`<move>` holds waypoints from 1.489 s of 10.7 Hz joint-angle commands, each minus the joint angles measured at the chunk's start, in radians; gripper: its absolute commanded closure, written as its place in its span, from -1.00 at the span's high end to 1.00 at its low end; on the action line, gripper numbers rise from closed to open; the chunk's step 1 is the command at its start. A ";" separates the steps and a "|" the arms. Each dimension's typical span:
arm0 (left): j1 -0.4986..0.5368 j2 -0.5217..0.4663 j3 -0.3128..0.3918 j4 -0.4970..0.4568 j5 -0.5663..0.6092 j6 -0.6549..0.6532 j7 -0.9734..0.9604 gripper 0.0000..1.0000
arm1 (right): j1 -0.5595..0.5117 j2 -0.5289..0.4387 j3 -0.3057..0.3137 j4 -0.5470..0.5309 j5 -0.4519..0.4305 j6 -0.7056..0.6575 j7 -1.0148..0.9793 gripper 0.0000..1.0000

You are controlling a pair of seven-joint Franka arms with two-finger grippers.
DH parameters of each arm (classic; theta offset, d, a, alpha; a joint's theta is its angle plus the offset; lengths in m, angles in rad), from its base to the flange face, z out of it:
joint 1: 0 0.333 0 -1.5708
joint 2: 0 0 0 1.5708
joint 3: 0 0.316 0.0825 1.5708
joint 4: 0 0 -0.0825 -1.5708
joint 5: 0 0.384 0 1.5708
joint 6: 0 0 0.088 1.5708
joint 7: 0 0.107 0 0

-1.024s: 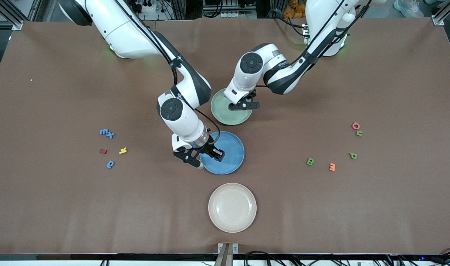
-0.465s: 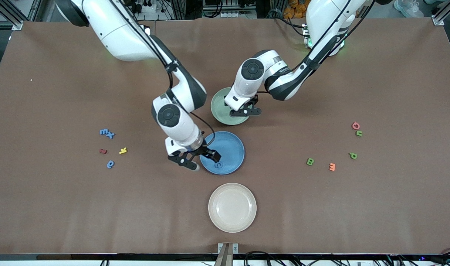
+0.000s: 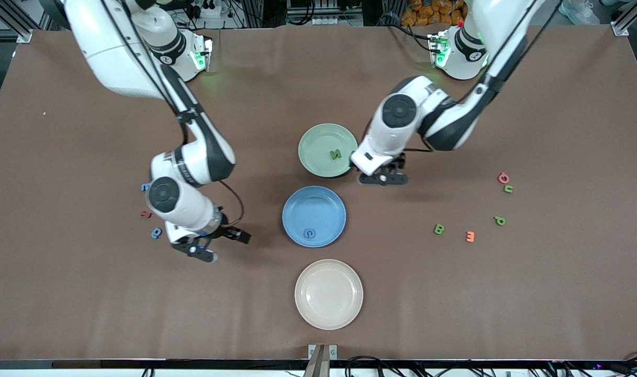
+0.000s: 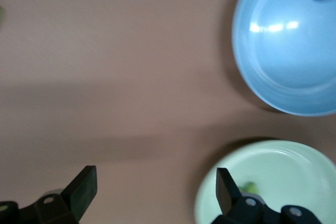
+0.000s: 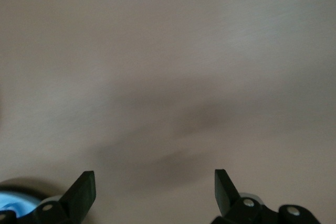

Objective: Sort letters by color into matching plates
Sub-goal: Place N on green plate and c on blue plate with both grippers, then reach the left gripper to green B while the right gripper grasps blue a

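Observation:
A green letter (image 3: 336,154) lies in the pale green plate (image 3: 313,139). A blue letter (image 3: 309,233) lies in the blue plate (image 3: 323,207), which is nearer the front camera. My left gripper (image 3: 383,179) hangs open and empty over bare table beside the green plate, which shows in the left wrist view (image 4: 294,166) along with the blue plate (image 4: 294,66). My right gripper (image 3: 221,245) is open and empty over bare table between the blue plate and a loose blue letter (image 3: 156,232). Three green letters (image 3: 439,229) (image 3: 500,220) (image 3: 508,189) lie toward the left arm's end.
A beige plate (image 3: 328,314) sits nearest the front camera. A red letter (image 3: 146,213) and a partly hidden blue letter (image 3: 145,186) lie by the right arm's wrist. A pink letter (image 3: 503,177) and an orange letter (image 3: 470,236) lie among the green ones.
Both grippers opened, leaving a blue letter in the blue plate and a green letter in the green plate. Each then swung away from the plates toward its own arm's end of the table.

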State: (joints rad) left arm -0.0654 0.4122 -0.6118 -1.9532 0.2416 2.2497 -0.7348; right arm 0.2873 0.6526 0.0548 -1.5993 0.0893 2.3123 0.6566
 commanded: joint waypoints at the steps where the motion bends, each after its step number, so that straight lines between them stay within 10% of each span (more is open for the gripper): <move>1: 0.117 -0.030 -0.008 -0.009 0.022 -0.015 0.258 1.00 | -0.066 -0.061 -0.042 -0.062 -0.014 -0.044 0.020 1.00; 7: 0.330 0.114 -0.006 0.010 0.186 0.154 0.556 1.00 | -0.160 -0.033 -0.136 -0.103 0.033 -0.019 0.247 1.00; 16: 0.338 0.273 0.044 0.105 0.349 0.188 0.624 0.88 | -0.207 0.001 -0.135 -0.211 0.024 0.093 0.045 1.00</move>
State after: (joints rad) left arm 0.2781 0.6633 -0.5821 -1.8766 0.5517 2.4282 -0.1166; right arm 0.0965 0.6838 -0.0896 -1.7619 0.1067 2.3912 0.7885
